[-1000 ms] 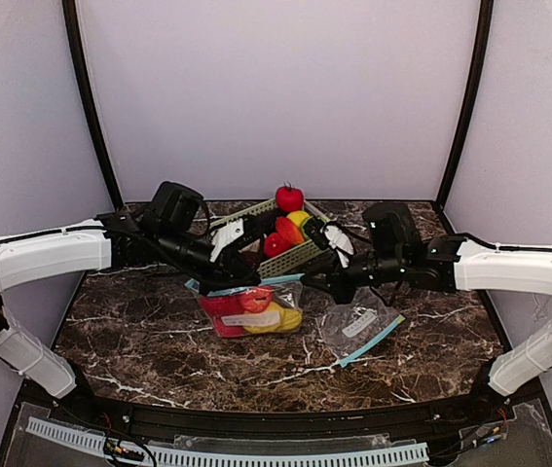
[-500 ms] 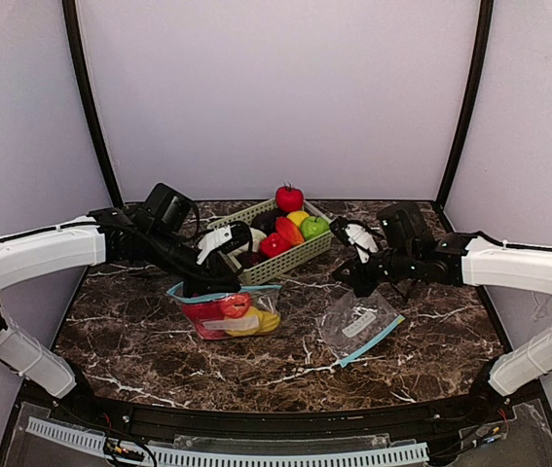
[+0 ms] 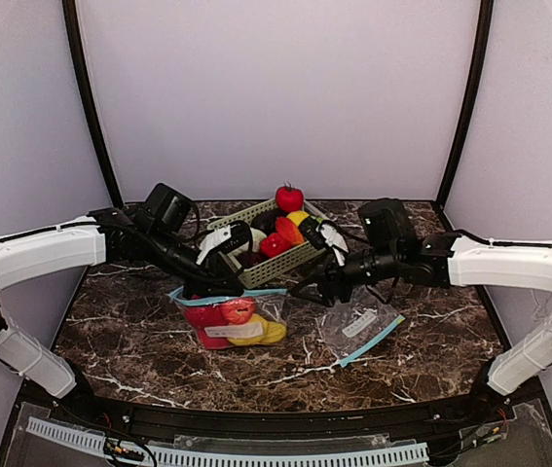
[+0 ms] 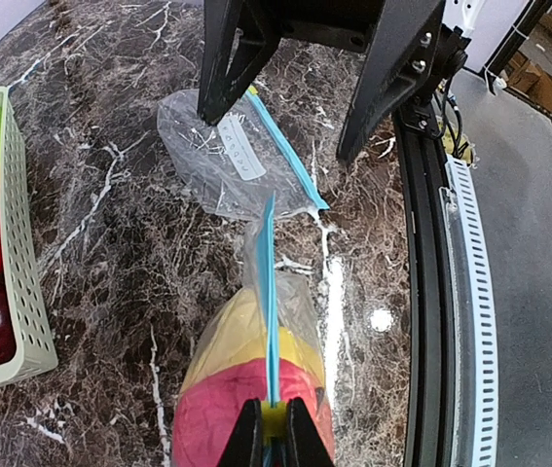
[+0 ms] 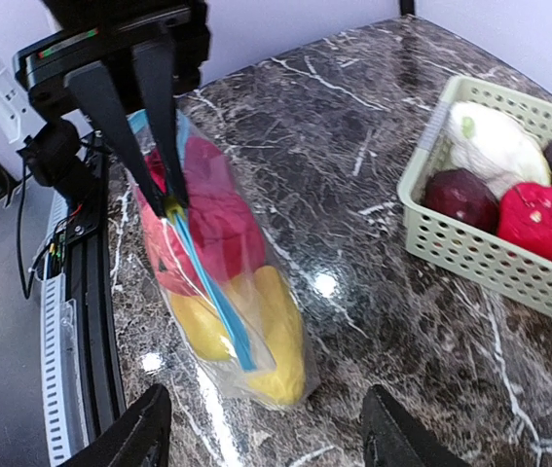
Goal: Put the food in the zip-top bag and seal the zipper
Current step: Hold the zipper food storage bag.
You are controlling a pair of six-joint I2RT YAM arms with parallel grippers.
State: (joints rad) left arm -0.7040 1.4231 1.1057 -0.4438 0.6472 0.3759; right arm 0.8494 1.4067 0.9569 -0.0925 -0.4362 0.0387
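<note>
The zip-top bag (image 3: pixel 235 319) hangs over the marble table with red and yellow food inside, its blue zipper (image 4: pixel 270 292) running along the top. My left gripper (image 4: pixel 274 430) is shut on the near end of that zipper, over a small yellow piece; in the top view my left gripper (image 3: pixel 201 288) sits at the bag's left end. My right gripper (image 5: pixel 271 440) is open, its fingers spread just short of the bag's (image 5: pixel 222 282) far end with nothing between them. From above, my right gripper (image 3: pixel 307 282) hovers beside the bag's right end.
A pale green basket (image 3: pixel 300 257) behind the bag holds more food: a red tomato (image 3: pixel 289 197) on top, a pale cabbage (image 5: pixel 490 146), a dark purple piece (image 5: pixel 462 195) and a red one (image 5: pixel 538 219). A second, empty zip bag (image 3: pixel 358 326) lies to the right.
The left gripper moved the bag a little left and nearer. The right gripper, shut at the bag's right end a second ago, drew away to the right, then came back and opened.
</note>
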